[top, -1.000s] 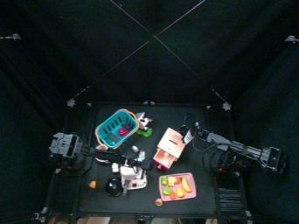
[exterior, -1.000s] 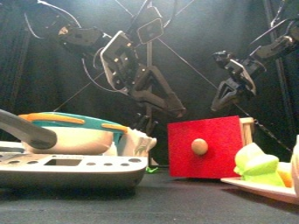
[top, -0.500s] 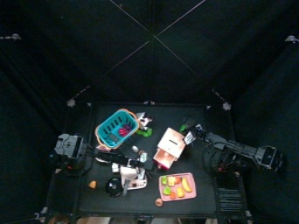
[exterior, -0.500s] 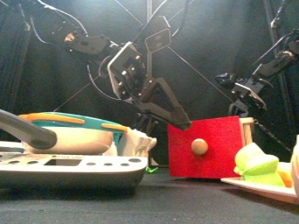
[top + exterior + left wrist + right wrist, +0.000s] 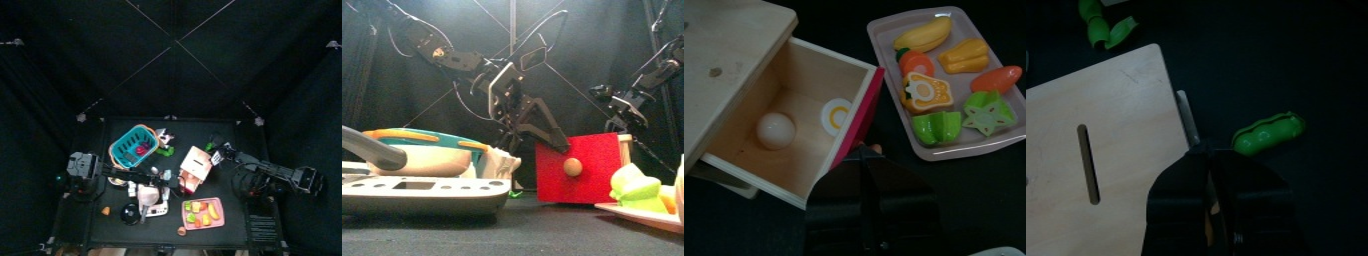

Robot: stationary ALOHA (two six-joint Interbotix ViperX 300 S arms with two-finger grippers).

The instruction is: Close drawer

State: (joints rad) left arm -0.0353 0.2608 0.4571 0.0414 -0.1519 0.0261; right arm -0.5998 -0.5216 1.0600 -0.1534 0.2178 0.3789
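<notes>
Drawer (image 5: pixel 784 120): pale wood unit, red front with a round knob, pulled open mid-tabletop beside the pink tray (image 5: pixel 958 150).
Left wrist view only: an egg (image 5: pixel 774 128) and a fried-egg disc are seen inside.
Left claw (image 5: pixel 871 160): narrowly parted, nothing held, at the drawer front.
Right claw (image 5: pixel 1207 160): slightly parted, empty, at the unit's back edge.
Surroundings: black tabletop (image 5: pixel 227 135), black curtains.
</notes>
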